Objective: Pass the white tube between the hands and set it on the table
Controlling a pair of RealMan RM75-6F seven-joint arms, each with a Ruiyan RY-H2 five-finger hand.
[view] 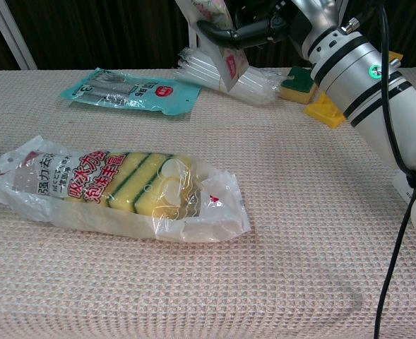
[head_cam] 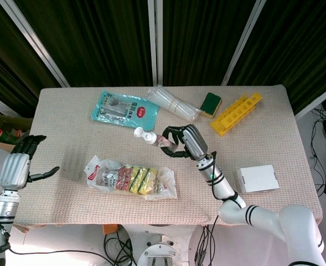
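Fingers spread and empty on left hand (head_cam: 20,164) at table's (head_cam: 68,205) left edge; sponge pack (head_cam: 132,178) between; right hand (head_cam: 184,141) gripping white tube (head_cam: 151,137), lifted mid-table. Handover likely pending: needs both hands brought together above the pack. Open cloth on near side for setting down.

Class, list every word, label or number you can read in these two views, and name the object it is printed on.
"强力去污": sponge pack, white panel, upright characters.
"吸水力强": same pack, large red slanted characters; the second red row beside them is too unclear.
Teal packet: red label, print too small.
White tube in the right hand: print blurred.
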